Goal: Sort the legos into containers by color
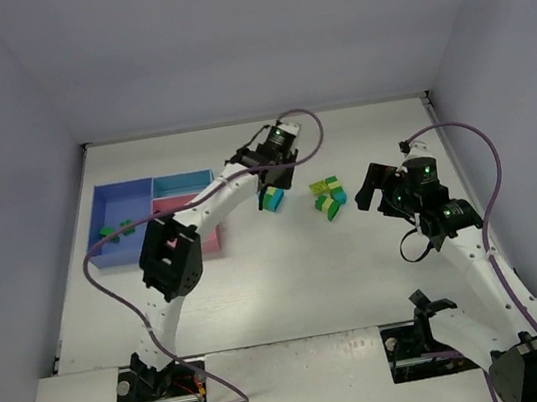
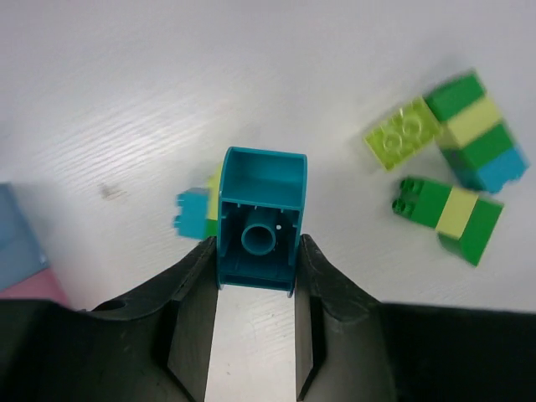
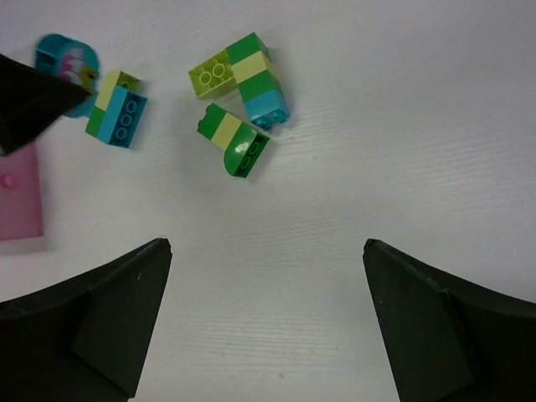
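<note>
My left gripper (image 1: 271,182) (image 2: 257,251) is shut on a teal brick (image 2: 260,209), its hollow underside facing the camera. The brick is held just above a small stack of teal, yellow-green and green bricks (image 1: 273,200) (image 2: 194,213) on the table. A cluster of green, yellow-green and teal bricks (image 1: 327,195) (image 3: 239,84) lies to the right of it. My right gripper (image 1: 380,187) (image 3: 266,245) is open and empty, right of the cluster. The blue tray (image 1: 112,199), light-blue tray (image 1: 180,182) and pink tray (image 1: 210,238) sit at the left.
Two small green bricks (image 1: 116,230) lie in the blue tray. The pink tray's corner shows in the right wrist view (image 3: 18,193). The left arm reaches over the pink tray. Grey walls close in the table at the back and both sides.
</note>
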Robot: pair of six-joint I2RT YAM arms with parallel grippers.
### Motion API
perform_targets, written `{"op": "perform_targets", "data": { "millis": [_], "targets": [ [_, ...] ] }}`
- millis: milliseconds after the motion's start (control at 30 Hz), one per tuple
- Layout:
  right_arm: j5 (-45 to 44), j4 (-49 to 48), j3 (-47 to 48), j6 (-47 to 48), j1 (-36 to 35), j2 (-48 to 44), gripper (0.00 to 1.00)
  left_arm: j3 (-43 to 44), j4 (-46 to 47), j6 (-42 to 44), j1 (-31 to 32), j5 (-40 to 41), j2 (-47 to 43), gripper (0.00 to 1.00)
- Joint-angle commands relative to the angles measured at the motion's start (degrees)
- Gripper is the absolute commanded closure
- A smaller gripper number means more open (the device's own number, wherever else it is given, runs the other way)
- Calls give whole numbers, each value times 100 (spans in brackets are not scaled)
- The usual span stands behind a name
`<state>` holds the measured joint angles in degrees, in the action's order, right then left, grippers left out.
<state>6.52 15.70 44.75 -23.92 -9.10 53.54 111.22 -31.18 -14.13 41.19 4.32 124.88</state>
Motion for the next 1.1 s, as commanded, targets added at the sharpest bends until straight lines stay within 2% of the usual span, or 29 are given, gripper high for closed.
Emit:
{"op": "perform_targets", "data": {
  "millis": [0, 167, 300, 367, 533, 767, 833, 933, 1067],
  "targets": [
    [-28, -147, 183, 19, -48, -133, 4, -47, -97, -1735, -679, 772, -1201, 98],
    [-63, -147, 200, 2, -48, -81, 4, -1022, -451, -3926, -1779, 527, -1958, 98],
    [-81, -147, 201, 2, -48, -54, 4, -1462, -398, -4570, -2448, 483, -2205, 93],
    [-107, -147, 192, 2, -48, -36, 4, -1489, -389, -4773, -2747, 386, -2161, 88],
    [-125, -147, 165, 10, -48, -45, 4, -1279, -460, -5003, -3178, 272, -1854, 88],
    [-178, -138, 104, 10, -48, -89, 4, -865, -776, -5178, -3293, 140, -1414, 81],
    [-195, -138, 104, 10, -48, -98, 4, -961, -802, -5275, -3293, 148, -1387, 76],
    [-231, -129, 95, 19, -48, -98, 4, -1120, -758, -5468, -3293, 96, -1396, 64],
    [-239, -147, 78, 10, -48, -80, 4, -1217, -697, -5583, -3310, -1, -1387, 59]
  ]
}}
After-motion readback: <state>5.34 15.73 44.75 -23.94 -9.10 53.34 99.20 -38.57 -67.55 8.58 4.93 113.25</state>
